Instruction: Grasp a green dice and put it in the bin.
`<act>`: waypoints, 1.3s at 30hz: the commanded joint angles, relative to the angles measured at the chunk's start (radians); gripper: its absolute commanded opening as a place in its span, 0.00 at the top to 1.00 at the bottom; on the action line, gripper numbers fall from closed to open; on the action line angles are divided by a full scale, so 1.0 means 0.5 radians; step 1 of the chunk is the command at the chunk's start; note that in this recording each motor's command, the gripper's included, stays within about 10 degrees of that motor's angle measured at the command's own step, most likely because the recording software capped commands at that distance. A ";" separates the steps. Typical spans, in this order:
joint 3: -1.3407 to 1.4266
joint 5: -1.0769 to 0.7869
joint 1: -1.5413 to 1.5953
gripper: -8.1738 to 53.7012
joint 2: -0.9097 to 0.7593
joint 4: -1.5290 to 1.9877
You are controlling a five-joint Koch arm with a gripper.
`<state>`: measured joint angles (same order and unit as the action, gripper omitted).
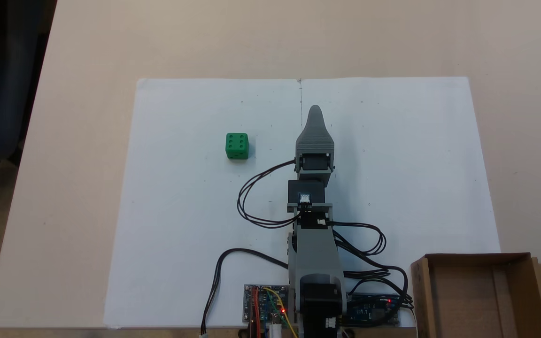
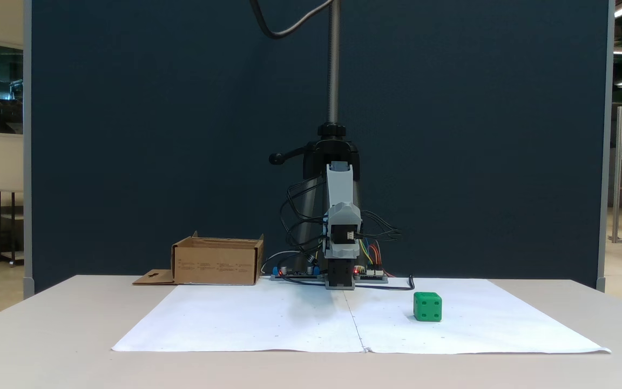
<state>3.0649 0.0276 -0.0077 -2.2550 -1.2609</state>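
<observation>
Green dice [image 1: 237, 146] sits on the white paper [image 1: 181, 211] toward the bench's [image 1: 87, 47] left side in the top-down fixed view, well apart from the pincer [image 1: 315, 112]; can't tell if that's open. Bin [image 1: 477, 300] is at the bottom-right corner

green dice [image 1: 237, 146] [image 2: 427, 306]: small bright green cube, 6 dark pips on top in the fixed view from above, flat on white paper, well apart from the bin | bin [image 1: 482, 295] [image 2: 217, 261]: shallow brown cardboard box, open top, upright, side flap with hang-hole cutout lying flat beside the paper's corner
</observation>
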 commanded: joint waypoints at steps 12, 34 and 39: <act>0.129 -0.120 -0.031 0.16 -0.221 -0.046; -0.920 -0.132 -0.046 0.21 -0.218 1.322; -1.368 0.000 0.000 0.21 -0.147 1.990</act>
<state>2.4452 0.0276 0.0000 -2.2550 -0.3543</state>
